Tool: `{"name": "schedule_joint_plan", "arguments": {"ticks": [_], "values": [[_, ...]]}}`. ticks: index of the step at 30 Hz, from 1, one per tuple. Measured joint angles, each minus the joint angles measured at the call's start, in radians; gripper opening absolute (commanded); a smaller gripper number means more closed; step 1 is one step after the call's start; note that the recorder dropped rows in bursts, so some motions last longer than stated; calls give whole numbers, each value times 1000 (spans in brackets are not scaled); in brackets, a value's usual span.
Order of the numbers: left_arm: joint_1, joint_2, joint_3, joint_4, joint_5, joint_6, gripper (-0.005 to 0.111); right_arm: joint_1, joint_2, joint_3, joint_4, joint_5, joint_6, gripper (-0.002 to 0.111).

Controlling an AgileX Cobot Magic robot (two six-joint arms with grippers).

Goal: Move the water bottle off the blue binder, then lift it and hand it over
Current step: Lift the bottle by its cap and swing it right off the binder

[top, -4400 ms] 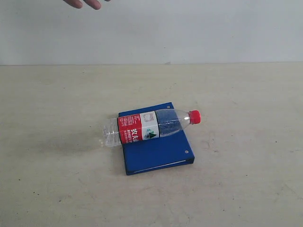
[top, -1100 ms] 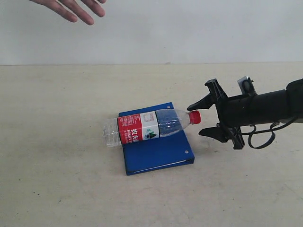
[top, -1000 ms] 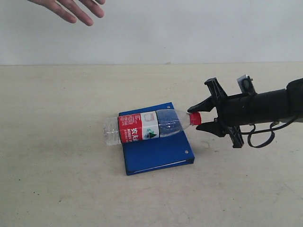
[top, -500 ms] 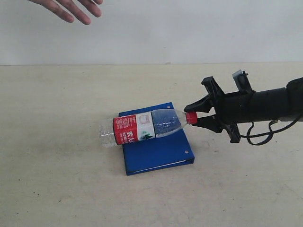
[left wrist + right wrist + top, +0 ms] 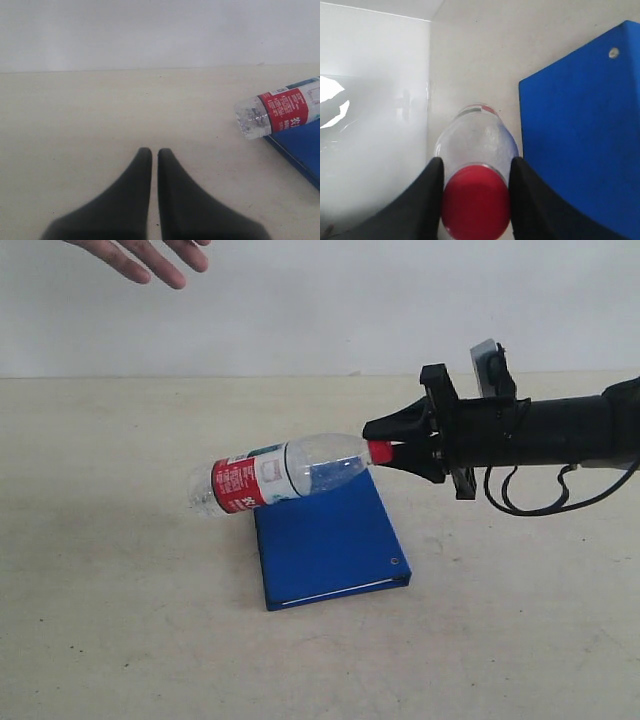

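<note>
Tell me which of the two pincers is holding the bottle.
The right pincer: it clamps the red screw cap of the clear plastic water bottle. The left pincer is shut on nothing, away from the bottle.

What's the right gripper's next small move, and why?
Probably swing the water bottle sideways, clear of the blue binder: the right gripper is shut on its red cap, that end raised, yet the body overlaps the binder's far edge.
</note>
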Motion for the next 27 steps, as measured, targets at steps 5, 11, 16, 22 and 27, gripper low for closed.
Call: {"name": "schedule_joint_plan", "arguments": {"ticks": [5, 11, 16, 22, 27], "values": [[0, 0, 0, 0, 0, 0, 4, 0, 0, -3, -2, 5, -19, 0], [0, 0, 0, 0, 0, 0, 4, 0, 0, -3, -2, -4, -74, 0], [0, 0, 0, 0, 0, 0, 4, 0, -34, -22, -6, -62, -152, 0], [0, 0, 0, 0, 0, 0, 4, 0, -135, -70, -3, -177, -201, 0], [0, 0, 0, 0, 0, 0, 4, 0, -204, -75, 6, -341, -268, 0]]}}
